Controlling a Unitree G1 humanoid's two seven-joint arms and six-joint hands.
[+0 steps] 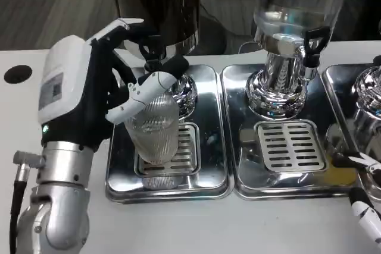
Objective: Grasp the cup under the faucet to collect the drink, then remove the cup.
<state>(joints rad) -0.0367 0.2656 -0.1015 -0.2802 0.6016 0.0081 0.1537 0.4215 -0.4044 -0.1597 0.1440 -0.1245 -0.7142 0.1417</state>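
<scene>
A clear ribbed cup (156, 129) stands tilted over the grate of the left drip tray (208, 147), below the black faucet (156, 55) of the dark dispenser (161, 4). My left hand (89, 96) is at the faucet's handle above the cup, its thumb across the cup's top and its other fingers up by the handle. At the lower right corner, my right hand (363, 197) shows only a few fingertips by the tray edge, holding nothing that I can see.
A glass dispenser (294, 10) with a black tap (312, 43) stands on a second steel tray (286, 147) to the right. A third chrome base (369, 99) sits at the far right. A black disc (16, 74) lies on the white table at far left.
</scene>
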